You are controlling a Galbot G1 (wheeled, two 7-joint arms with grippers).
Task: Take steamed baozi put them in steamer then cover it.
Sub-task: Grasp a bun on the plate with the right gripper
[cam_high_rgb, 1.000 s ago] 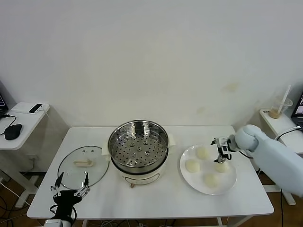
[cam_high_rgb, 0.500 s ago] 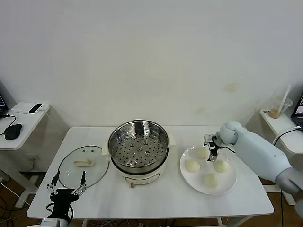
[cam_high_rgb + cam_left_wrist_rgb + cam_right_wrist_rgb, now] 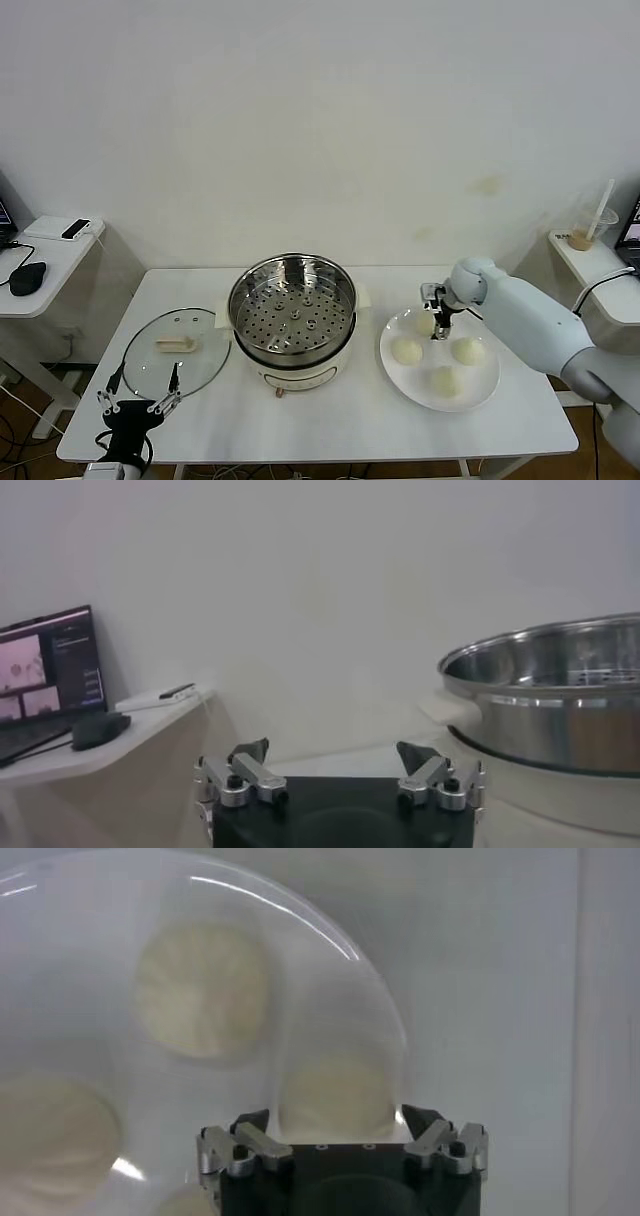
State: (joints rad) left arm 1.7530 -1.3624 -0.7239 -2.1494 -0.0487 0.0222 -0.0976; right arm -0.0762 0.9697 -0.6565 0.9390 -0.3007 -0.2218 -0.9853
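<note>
Several cream-white baozi lie on a white plate (image 3: 480, 386) at the right: one far (image 3: 424, 325), one left (image 3: 406, 351), one right (image 3: 467, 350), one near (image 3: 445, 380). My right gripper (image 3: 437, 320) is open just over the far baozi; in the right wrist view this baozi (image 3: 335, 1093) lies between the spread fingers of the gripper (image 3: 335, 1118). The steel steamer (image 3: 292, 305) stands open at the table's middle, its perforated tray bare. The glass cover (image 3: 177, 350) lies flat to its left. My left gripper (image 3: 135, 397) is open and empty at the front left edge.
A side table (image 3: 40, 262) with a mouse and a phone stands at the far left. A cup with a straw (image 3: 592, 228) stands on a shelf at the far right. In the left wrist view the steamer's wall (image 3: 560, 700) rises close beside the left gripper (image 3: 333, 752).
My right gripper has moved left across the plate, from over the right baozi to over the far one. My left gripper has shifted slightly to the left.
</note>
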